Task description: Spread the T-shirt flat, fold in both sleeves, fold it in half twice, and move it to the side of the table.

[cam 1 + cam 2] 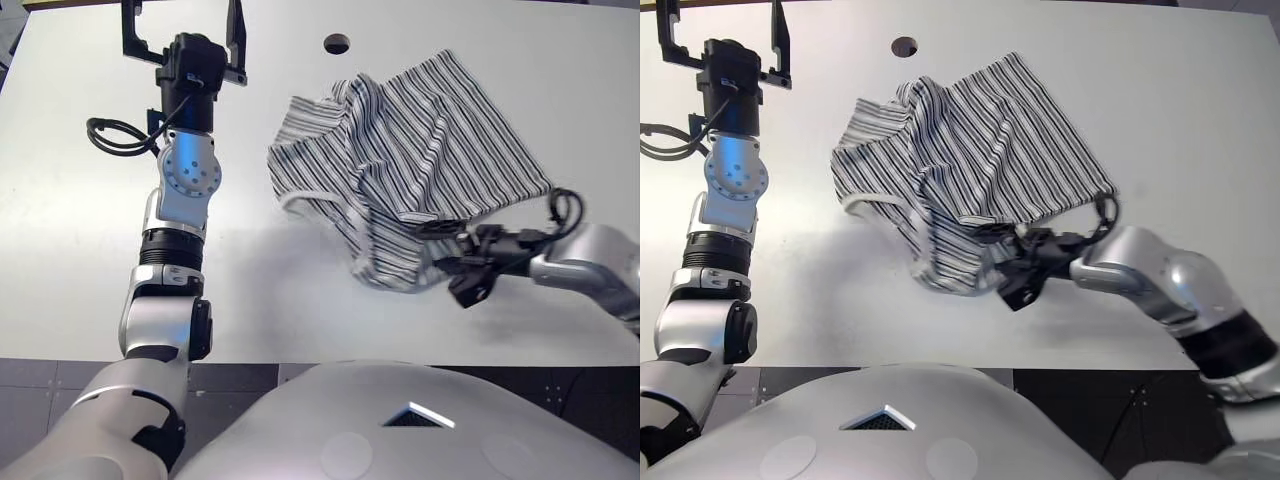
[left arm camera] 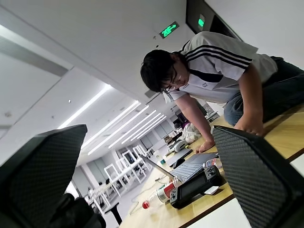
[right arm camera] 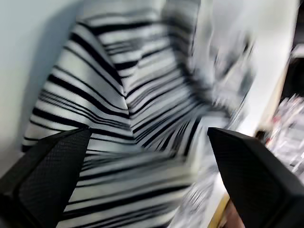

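The T-shirt (image 1: 420, 150) lies crumpled on the white worktop (image 1: 80, 260), a little to the right of the middle, so I judge the spreading step is not yet done. My right gripper (image 1: 440, 250) is at the near hem of the heap, and the cloth runs away from it toward the far side and to the left. The shirt is too bunched for me to read its long axis with certainty.

From the head I cannot judge the opening of the right fingers. The right wrist view shows them (image 3: 52, 166) wide apart, with striped cloth across the gap and nothing pinched.

The left gripper (image 1: 183, 20) is held at the far left, well apart from the shirt. Its fingers (image 2: 42, 166) are spread wide and empty. The right arm is clearly nearer.
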Controlling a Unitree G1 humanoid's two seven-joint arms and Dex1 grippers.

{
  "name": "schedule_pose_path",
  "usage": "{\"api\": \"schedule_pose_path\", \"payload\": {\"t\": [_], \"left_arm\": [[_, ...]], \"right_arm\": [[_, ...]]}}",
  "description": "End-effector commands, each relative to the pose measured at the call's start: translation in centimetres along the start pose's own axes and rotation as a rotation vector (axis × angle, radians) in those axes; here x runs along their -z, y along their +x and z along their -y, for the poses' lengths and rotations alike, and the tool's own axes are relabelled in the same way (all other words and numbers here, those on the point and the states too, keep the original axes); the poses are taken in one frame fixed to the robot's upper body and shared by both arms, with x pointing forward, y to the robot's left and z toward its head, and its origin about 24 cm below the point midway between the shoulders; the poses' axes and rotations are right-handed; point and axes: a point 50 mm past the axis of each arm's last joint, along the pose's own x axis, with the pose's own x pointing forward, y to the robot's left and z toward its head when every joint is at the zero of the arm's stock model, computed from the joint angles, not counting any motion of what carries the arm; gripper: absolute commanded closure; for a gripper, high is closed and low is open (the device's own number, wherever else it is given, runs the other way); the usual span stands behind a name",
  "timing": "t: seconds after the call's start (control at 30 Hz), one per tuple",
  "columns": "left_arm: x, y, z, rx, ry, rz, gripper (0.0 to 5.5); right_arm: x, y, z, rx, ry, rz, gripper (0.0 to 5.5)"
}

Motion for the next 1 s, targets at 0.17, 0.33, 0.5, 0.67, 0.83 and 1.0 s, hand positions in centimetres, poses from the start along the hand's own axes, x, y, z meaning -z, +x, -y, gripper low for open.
{"api": "schedule_pose_path", "payload": {"t": [0.17,0.33,0.5,0.67,0.83,1.0], "left_arm": [[-0.2,1.4,2.7,0.392,0.224,0.093,0.66],[0.1,-4.2,8.5,0.956,0.281,0.223,0.66],[2.0,-9.4,8.0,1.301,0.341,0.239,0.66],[3.0,-12.1,6.0,1.444,0.380,0.211,0.66],[0.2,-15.8,2.9,1.368,0.233,0.194,0.66],[-2.6,-18.1,1.1,1.262,0.134,0.080,0.66]], "right_arm": [[-1.5,-3.2,-4.4,-0.123,0.167,-0.045,0.95],[-2.1,-3.6,3.0,0.348,0.144,0.063,0.95],[-0.5,-5.3,7.3,0.633,0.167,0.067,0.95],[2.6,-3.7,9.1,0.681,0.193,0.026,0.95],[6.4,-0.4,11.5,0.757,0.218,-0.087,0.95],[8.0,2.2,12.5,0.761,0.243,-0.106,0.95]]}}
